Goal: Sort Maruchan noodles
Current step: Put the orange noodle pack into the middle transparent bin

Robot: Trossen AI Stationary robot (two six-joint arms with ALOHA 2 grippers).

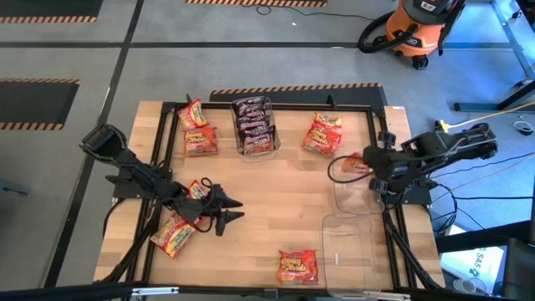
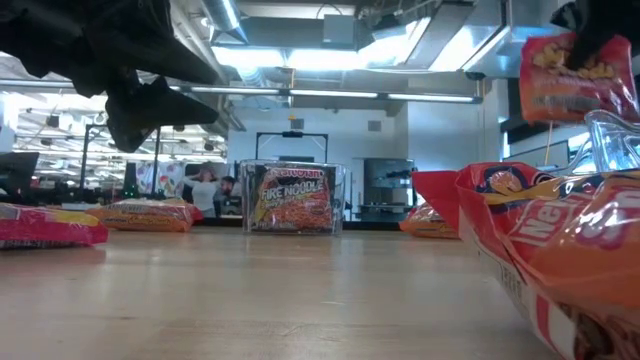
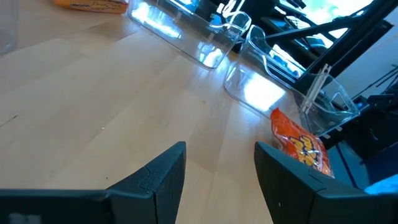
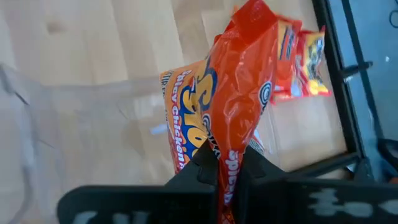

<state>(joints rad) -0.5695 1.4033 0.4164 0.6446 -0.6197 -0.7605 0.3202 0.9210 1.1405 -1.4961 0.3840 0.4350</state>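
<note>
Right gripper (image 4: 227,168) pinched shut on an orange-red Maruchan packet (image 4: 233,93), gripping one short edge so the packet's long axis hangs down from the fingers. Held just above the near clear bin (image 1: 351,188), at its back end; packet visible there as a small red patch (image 1: 353,162). Bin directly beneath the packet, so, by judgement, only a slight shift toward the bin's middle and a release needed, long axis falling along the bin's length. Second clear bin (image 1: 347,238) just beside the first, farther from the dark-packet bin (image 1: 255,125).

Left gripper (image 1: 224,209) spread open, holding nothing, hovering well apart from the near clear bin, over bare table (image 1: 276,192). Loose packets beside that arm (image 1: 174,234), plus one (image 1: 298,266) close to the second clear bin. Left arm likely nearer to those.
</note>
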